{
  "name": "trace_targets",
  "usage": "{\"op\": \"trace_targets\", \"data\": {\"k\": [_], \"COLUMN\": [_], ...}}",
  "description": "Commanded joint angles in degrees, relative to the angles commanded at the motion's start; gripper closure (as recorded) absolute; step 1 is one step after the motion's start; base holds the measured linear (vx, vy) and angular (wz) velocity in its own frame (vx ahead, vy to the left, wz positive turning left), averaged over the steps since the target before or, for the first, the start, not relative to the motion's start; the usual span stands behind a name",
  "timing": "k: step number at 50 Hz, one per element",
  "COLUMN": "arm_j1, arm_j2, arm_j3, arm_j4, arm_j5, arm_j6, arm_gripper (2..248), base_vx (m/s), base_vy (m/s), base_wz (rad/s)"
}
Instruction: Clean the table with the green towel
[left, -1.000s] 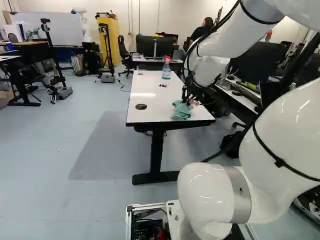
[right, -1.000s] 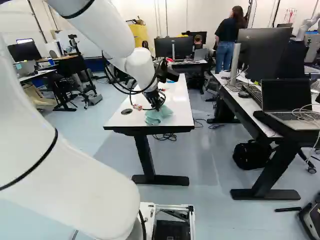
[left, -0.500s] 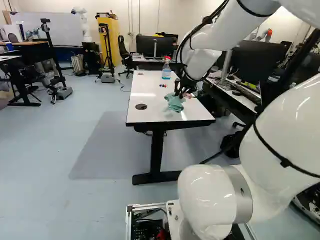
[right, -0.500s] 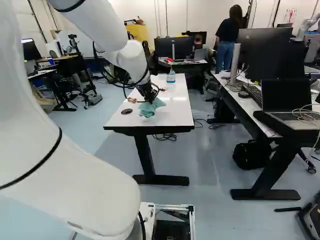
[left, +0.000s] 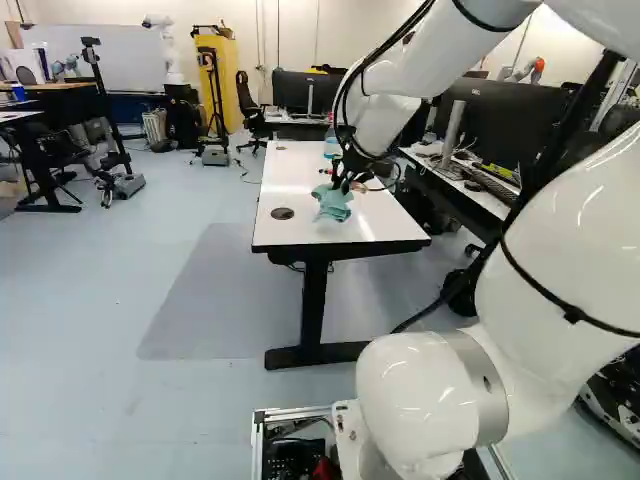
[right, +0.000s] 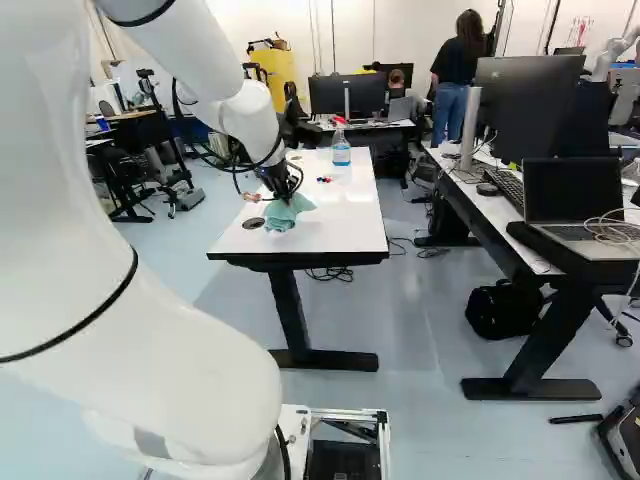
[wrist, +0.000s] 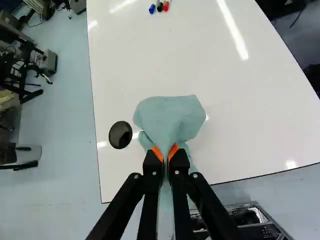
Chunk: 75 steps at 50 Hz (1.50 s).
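Note:
In the left base view the black gripper (left: 345, 180) is low over the near half of the white table (left: 300, 226). The green towel (left: 332, 203) hangs from it onto the tabletop. Seen from the wrist, the gripper (wrist: 166, 154) is shut on the bunched towel (wrist: 167, 117), its orange pads pressing the cloth from both sides. The towel's wider part spreads ahead of the fingers, beside the round black hole (wrist: 120, 134) in the tabletop.
Several markers (wrist: 160, 6) lie farther up the table. A spray bottle (right: 341, 150) with a red top stands near them. To the right runs a desk with monitors and a laptop (right: 575, 205). Another robot (left: 163, 45) stands far back.
The arm has swung leftward over the table, and the held towel has moved with it toward the round hole. Bottle and markers have stayed put, as has the base.

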Motion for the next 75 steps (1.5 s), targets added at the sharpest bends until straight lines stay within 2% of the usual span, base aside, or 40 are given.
{"op": "trace_targets", "data": {"k": [61, 75], "arm_j1": [12.51, 12.77], "arm_j2": [-5.64, -5.75], "arm_j3": [-5.56, -5.68], "arm_j4": [0.00, 0.00], "arm_j5": [0.00, 0.00], "arm_j6": [0.00, 0.00], "arm_gripper": [220, 220], "base_vx": [0.000, 0.000], "base_vy": [0.000, 0.000], "base_wz": [0.000, 0.000]}}
